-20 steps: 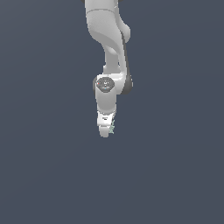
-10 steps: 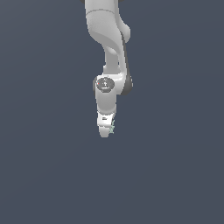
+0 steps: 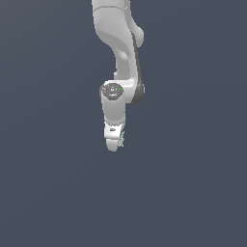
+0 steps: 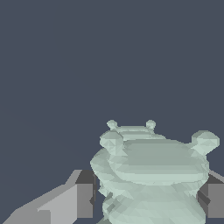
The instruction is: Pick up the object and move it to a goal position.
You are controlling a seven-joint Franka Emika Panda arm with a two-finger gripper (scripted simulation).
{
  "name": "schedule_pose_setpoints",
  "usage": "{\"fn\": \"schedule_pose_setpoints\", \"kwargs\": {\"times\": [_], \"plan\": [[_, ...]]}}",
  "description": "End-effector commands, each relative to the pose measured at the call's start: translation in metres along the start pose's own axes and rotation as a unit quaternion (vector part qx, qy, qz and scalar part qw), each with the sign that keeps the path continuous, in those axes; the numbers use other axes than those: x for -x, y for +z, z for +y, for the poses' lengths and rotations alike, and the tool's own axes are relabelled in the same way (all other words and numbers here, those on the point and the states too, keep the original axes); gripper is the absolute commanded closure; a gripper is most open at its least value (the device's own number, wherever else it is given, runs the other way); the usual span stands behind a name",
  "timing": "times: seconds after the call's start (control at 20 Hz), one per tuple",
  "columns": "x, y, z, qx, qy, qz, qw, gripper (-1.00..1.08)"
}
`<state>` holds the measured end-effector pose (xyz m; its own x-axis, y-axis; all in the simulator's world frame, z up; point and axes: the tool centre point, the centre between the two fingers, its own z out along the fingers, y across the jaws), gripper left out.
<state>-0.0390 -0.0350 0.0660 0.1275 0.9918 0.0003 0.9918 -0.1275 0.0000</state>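
Though claw-gripped (image 3: 116,143), object (image 4: 153,179) mostly hidden outside.

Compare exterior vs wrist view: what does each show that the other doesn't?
Exterior only: the whole white arm reaching down, with the claw at its tip and the object a tiny mint speck beside it.
Wrist only: the object up close, knobbly and layered, sitting between two grey fingers.
Both: the object at the claw, against a plain dark grey background.

The object (image 4: 151,175) sits between the gripper's (image 3: 115,144) two fingers (image 4: 78,199), touching both. In the exterior view it shows at the gripper's right edge, below the arm's wrist (image 3: 113,91).
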Motion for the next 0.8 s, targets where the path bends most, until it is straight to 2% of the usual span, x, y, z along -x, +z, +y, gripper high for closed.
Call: {"fn": "schedule_pose_setpoints", "kwargs": {"times": [0.0,0.3,0.75], "plan": [[0.009,-0.010,0.004,0.001,0.000,0.000,1.0000,1.08],[0.041,-0.048,0.020,0.000,0.000,0.001,1.0000,1.08],[0.103,-0.123,0.053,0.000,0.000,0.001,1.0000,1.08]]}}
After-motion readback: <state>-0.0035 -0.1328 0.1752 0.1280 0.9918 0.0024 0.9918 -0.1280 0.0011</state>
